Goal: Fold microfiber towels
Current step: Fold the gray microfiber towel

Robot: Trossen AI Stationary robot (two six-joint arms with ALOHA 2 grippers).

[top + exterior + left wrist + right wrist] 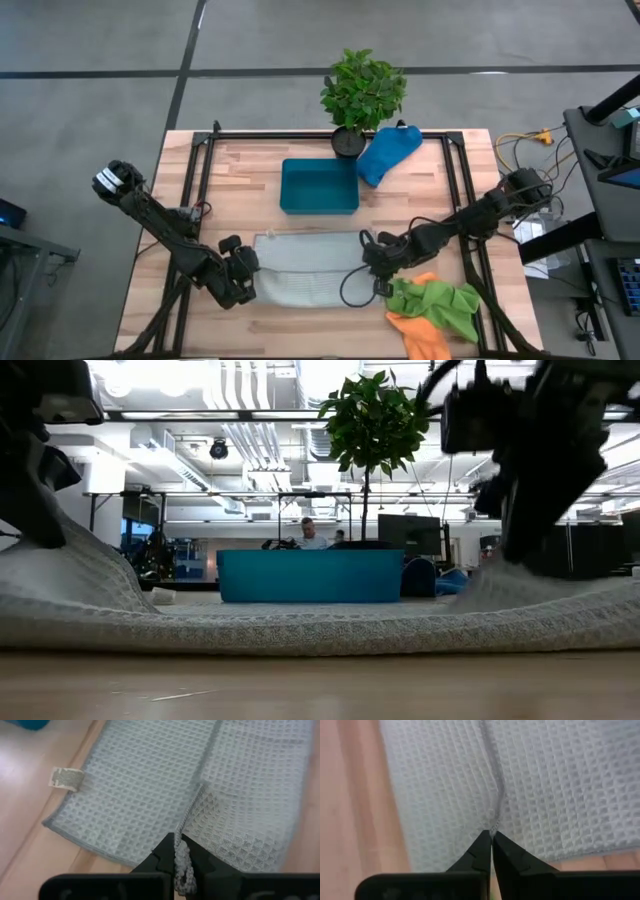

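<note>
Pinching the grey-white towel just in front of the blue tray, my left gripper and right gripper clench opposite edges mid-fold, while blue, green and orange towels wait crumpled.

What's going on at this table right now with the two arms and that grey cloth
Both arms are working on the grey-white towel spread at the front middle of the table. The left gripper is shut on a pinch of its left edge, and the right gripper is shut on its right edge. The towel lies mostly flat between them. The green towel and orange towel sit bunched at the front right, the blue towel by the plant, beside a blue tray.
</note>
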